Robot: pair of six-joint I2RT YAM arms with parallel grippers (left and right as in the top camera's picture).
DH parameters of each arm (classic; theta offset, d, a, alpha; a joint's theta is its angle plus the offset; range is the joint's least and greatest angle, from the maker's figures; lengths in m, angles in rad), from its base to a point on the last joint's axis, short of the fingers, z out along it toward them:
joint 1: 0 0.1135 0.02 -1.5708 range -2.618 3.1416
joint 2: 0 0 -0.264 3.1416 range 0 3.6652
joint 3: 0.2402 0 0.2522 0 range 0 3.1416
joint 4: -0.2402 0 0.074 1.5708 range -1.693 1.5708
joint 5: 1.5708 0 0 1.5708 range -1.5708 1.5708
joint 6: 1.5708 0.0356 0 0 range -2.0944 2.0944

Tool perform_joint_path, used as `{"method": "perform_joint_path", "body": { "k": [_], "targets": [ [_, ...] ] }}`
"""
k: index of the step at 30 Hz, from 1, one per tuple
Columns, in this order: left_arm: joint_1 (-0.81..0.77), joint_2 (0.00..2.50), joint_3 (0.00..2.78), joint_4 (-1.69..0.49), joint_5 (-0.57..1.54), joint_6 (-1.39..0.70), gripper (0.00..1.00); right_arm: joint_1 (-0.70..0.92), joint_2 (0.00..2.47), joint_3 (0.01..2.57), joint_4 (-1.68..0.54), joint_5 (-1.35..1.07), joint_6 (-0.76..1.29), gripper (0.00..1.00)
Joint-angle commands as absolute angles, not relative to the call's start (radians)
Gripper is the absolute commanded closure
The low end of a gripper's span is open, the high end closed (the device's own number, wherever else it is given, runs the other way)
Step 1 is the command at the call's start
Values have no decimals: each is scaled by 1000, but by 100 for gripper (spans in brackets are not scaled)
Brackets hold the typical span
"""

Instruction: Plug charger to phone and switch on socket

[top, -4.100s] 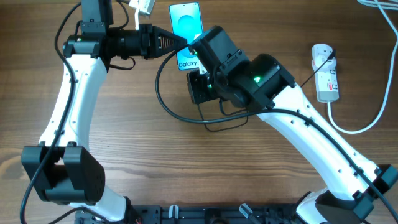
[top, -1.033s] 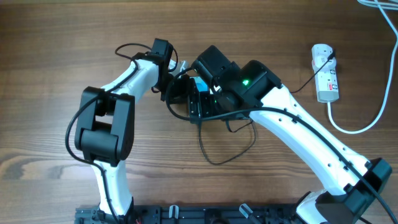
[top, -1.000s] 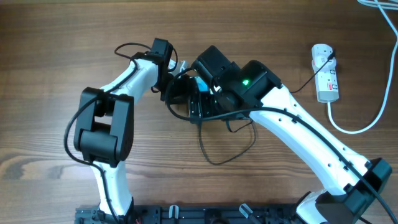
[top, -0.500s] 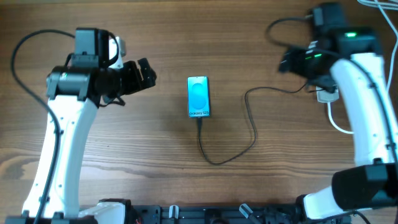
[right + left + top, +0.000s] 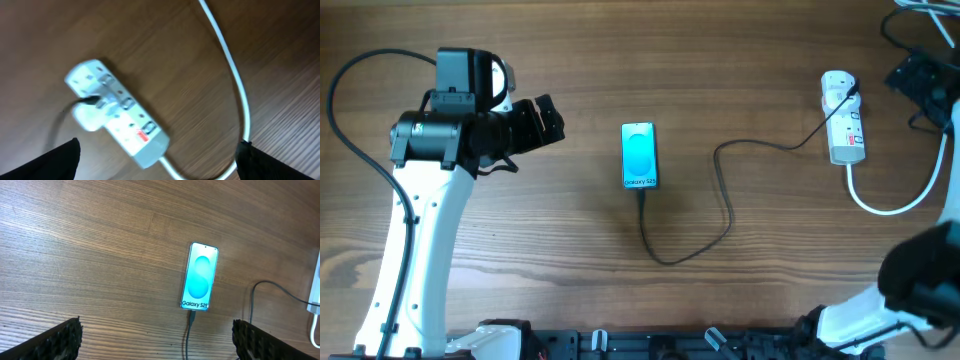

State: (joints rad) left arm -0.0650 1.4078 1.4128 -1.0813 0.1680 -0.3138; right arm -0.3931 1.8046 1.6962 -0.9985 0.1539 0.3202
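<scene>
Your phone (image 5: 639, 155) lies flat on the table (image 5: 520, 260), screen up and lit cyan, with its "Galaxy" end at the bottom in the overhead view. The charger (image 5: 724, 195) has its tip seated in that end of the phone. From there the black cable loops below the phone, swings out to its right and climbs to the socket (image 5: 843, 118), which lies well to the right of the phone. The cable ends there at a white plug (image 5: 89, 118) pushed into the socket. The socket's thick white cord (image 5: 892, 203) curls off on the side away from the phone.

Your left gripper (image 5: 552, 119) hovers left of the phone, well apart from it. Its fingertips (image 5: 56, 339) are spread wide with nothing between them. Your right gripper (image 5: 912, 80) is far right of the phone, beyond the socket, and its fingers (image 5: 47, 161) are likewise wide apart and empty.

The right wrist view is blurred. You can make out a small red mark on the socket, but I cannot tell how the switch is set.
</scene>
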Motion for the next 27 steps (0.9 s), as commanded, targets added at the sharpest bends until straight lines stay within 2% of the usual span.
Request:
{"method": "perform_joint_path", "body": {
  "k": [1, 5, 8, 27],
  "targets": [
    [-60, 1400, 1414, -1082, 155, -322, 0, -411, 1895, 1693, -988, 178, 205, 0],
    [-60, 1400, 1414, -1082, 155, -322, 0, -446, 1981, 1693, -957, 93, 149, 0],
    [-60, 1400, 1414, -1082, 155, -322, 0, -470, 2056, 1693, -942, -28, 24, 0],
    [-60, 1400, 1414, -1082, 155, -322, 0, -488, 2270, 1693, -783, -159, 35, 0]
  ]
}}
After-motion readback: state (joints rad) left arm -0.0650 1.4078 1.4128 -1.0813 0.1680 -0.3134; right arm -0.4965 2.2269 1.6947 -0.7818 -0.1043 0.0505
